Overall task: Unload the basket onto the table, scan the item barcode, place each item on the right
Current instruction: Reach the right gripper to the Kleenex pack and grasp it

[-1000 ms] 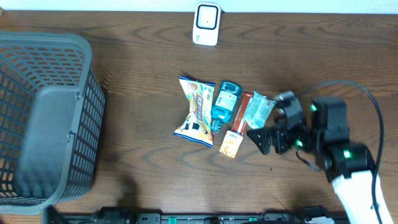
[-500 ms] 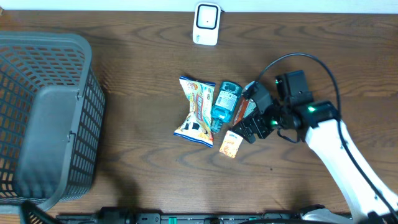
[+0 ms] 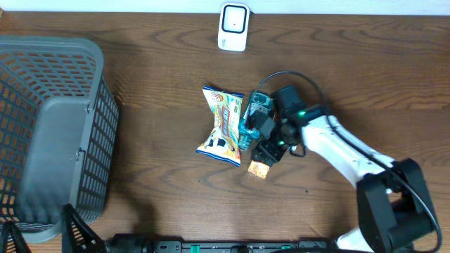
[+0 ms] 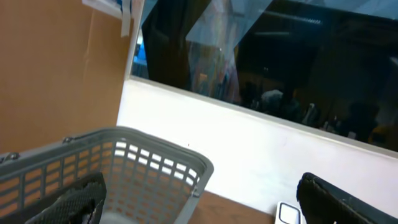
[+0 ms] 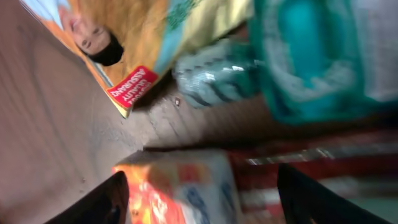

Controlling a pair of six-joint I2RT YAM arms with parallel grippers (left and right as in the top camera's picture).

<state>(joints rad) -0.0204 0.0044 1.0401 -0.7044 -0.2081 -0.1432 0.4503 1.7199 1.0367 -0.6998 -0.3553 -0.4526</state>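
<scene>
**Inspector:** State the condition of the right gripper.

**Assessor:** It is low over the row of goods. The jaws are part-spread, and the wrist view shows one dark finger on either side of a small orange packet. Neither pad can be confirmed as touching, so I record no grip.

**Inspector:** Which article is the one to be scanned?

**Assessor:** In my judgement it is that orange packet. It lies flat on the table directly under the gripper, with only its end showing past the wrist. A teal bottle sits just beside the gripper on the basket side, touching or nearly touching the orange packet. Beyond the teal bottle is a yellow-and-blue snack bag.

**Inspector:** Why approach from above?

**Assessor:** The goods are packed edge to edge. Coming straight down with the fingers astride the narrow packet looks like the only way in that avoids snagging its neighbours.

**Inspector:** And the scanner?

**Assessor:** The white barcode scanner stands well away from the gripper at the far table edge, past the teal bottle. Nothing has been presented to it yet.

**Inspector:** Left side?

**Assessor:** The left gripper is spread wide and holds nothing. It hangs beside the grey basket, well apart from the goods, and in my judgement it is parked out of the way.
</scene>
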